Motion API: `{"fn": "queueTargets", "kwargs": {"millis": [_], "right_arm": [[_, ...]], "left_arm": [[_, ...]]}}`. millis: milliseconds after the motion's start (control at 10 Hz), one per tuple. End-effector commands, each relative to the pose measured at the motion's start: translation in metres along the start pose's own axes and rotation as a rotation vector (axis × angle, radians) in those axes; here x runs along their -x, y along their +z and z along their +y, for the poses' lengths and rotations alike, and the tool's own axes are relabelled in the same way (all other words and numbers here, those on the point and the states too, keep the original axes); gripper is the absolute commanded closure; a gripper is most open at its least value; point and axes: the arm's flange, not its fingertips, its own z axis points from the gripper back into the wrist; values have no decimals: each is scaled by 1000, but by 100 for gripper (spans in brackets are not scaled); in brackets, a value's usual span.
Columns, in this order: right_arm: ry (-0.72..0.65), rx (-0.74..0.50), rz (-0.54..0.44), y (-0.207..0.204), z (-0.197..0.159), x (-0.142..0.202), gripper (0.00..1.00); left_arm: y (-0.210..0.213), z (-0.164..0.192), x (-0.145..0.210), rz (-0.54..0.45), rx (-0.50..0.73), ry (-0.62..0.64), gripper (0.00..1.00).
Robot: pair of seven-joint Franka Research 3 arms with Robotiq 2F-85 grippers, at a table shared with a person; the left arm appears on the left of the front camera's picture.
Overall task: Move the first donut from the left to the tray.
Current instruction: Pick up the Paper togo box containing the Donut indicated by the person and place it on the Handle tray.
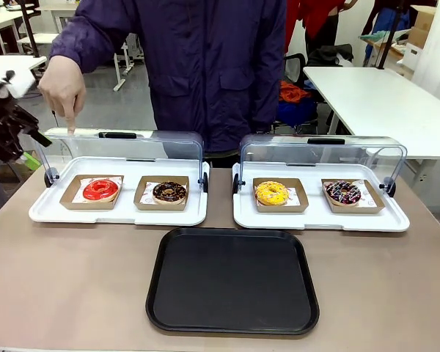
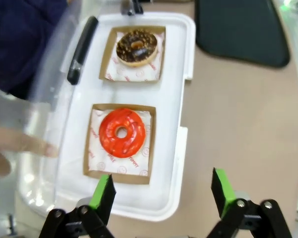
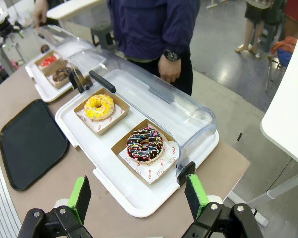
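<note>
0 of 3 steps done: red donut in cardboard tray under raised lid; black tray holds nothing. L gripper spread wide, off donut; R gripper spread too. Grasp, lift, place all left.

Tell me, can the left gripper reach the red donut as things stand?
Probably yes: the clear lid is swung back, the red donut lies uncovered, and the open left gripper hangs near it with nothing between.
</note>
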Motion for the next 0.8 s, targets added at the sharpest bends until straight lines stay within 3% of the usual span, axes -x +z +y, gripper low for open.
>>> {"fn": "queueTargets", "kwargs": {"millis": [0,700], "right_arm": [[19,1,-29,-2,1,1,0],[19,1,-29,-2,1,1,0]], "left_arm": [[-20,-6,-4,100,-8,-17,0],[-109,1,7,309,-93,-64,0]]}}
